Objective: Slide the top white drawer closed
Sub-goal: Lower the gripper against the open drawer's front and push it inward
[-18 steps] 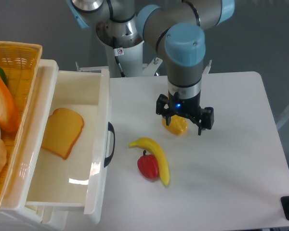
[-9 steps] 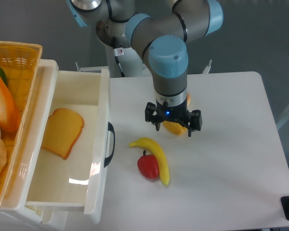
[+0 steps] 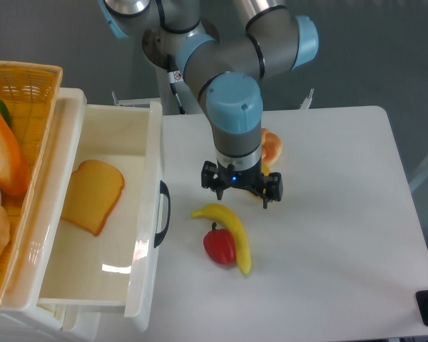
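The top white drawer [image 3: 100, 214] stands pulled out at the left, a bread slice [image 3: 93, 194] inside. The gripper [image 3: 242, 189] hovers wide and empty above the bench [image 3: 342, 214], with banana [image 3: 228, 226] and red pepper [image 3: 219, 246] lying beside the path between it and the black handle [image 3: 162, 214].

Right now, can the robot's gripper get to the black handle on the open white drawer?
Probably yes. The gripper hangs just right of the black handle on the top white drawer, with bare table between. The banana and red pepper lie lower, beside that path.
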Controlling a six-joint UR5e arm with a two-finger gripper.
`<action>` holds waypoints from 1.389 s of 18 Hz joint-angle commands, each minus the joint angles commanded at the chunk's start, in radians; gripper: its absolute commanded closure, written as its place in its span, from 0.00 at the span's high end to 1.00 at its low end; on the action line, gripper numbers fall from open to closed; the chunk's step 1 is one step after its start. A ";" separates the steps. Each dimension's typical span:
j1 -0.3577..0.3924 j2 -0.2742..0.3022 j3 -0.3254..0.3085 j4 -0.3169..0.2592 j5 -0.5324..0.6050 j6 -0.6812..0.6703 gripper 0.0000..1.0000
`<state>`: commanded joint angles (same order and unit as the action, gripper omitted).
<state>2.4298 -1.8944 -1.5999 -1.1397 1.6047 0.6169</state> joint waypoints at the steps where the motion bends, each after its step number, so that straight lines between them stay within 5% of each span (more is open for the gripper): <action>1: -0.003 -0.008 0.001 0.000 -0.014 -0.029 1.00; 11: -0.008 -0.049 0.006 -0.006 -0.193 -0.118 1.00; 25: -0.009 -0.054 0.006 -0.008 -0.233 -0.118 1.00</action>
<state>2.4206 -1.9482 -1.5938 -1.1474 1.3715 0.4985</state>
